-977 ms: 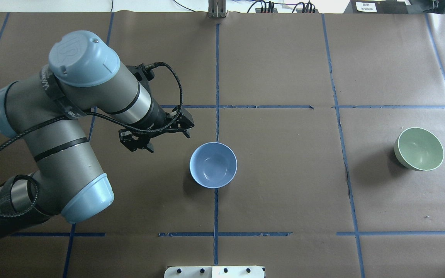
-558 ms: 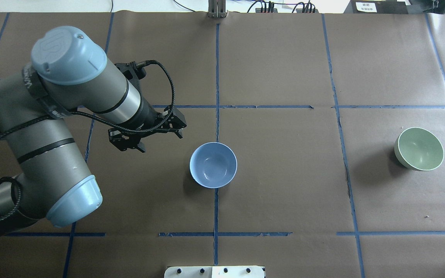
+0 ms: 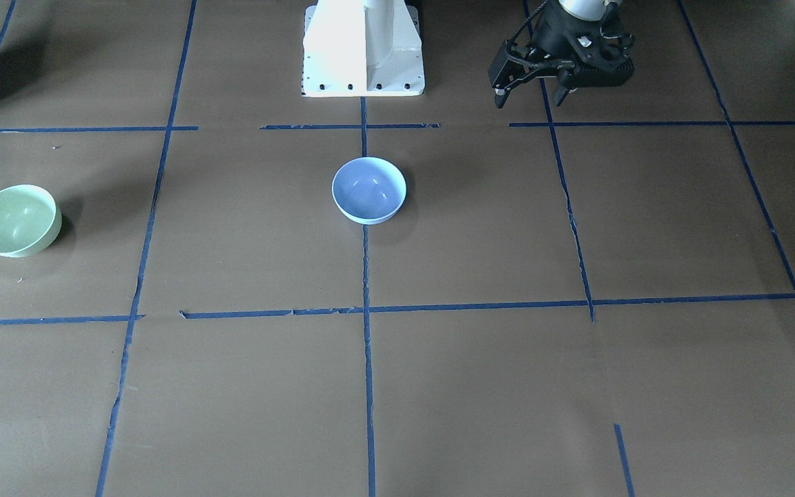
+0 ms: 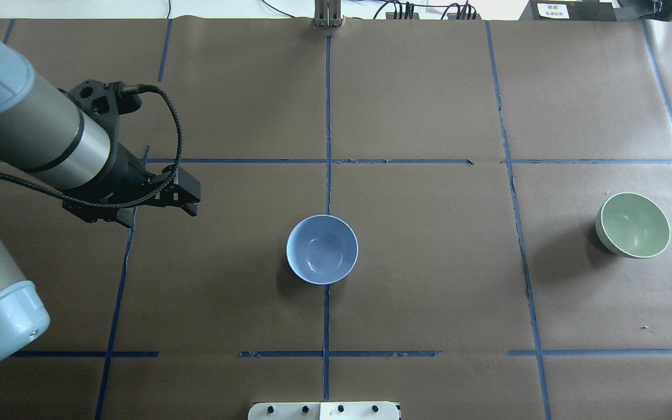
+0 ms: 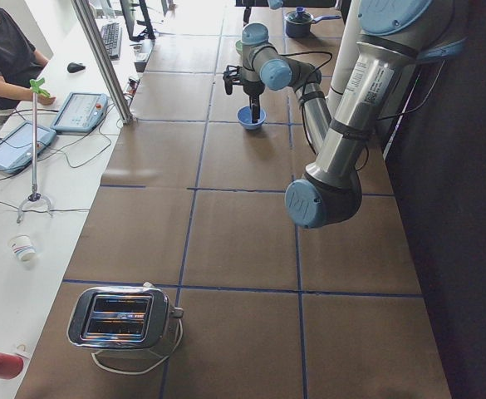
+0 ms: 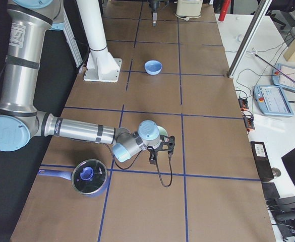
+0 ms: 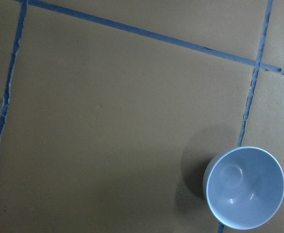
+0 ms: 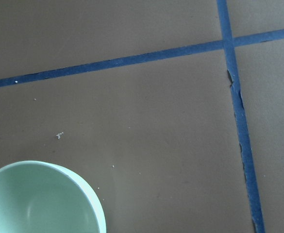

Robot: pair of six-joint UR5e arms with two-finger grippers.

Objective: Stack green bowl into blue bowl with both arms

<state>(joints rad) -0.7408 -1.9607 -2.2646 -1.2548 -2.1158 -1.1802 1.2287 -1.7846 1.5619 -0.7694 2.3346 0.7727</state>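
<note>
The blue bowl [image 4: 322, 249] stands upright and empty at the table's middle; it also shows in the front view [image 3: 368, 190] and the left wrist view [image 7: 243, 188]. The green bowl [image 4: 633, 224] stands upright and empty far to the right, also in the front view [image 3: 14, 219] and at the right wrist view's lower left [image 8: 35, 204]. My left gripper [image 4: 160, 214] is open and empty, well left of the blue bowl. My right gripper [image 6: 161, 152] shows only in the exterior right view, just beside the green bowl; it is open.
The white pedestal base [image 3: 363, 48] stands at the robot's edge. A toaster [image 5: 122, 320] sits at the table's left end, and a dark lidded pot [image 6: 88, 176] at its right end. Blue tape lines grid the brown cover. An operator sits beside the table.
My left arm has drawn back to the left, away from the blue bowl, with its gripper still open. Neither bowl has moved.
</note>
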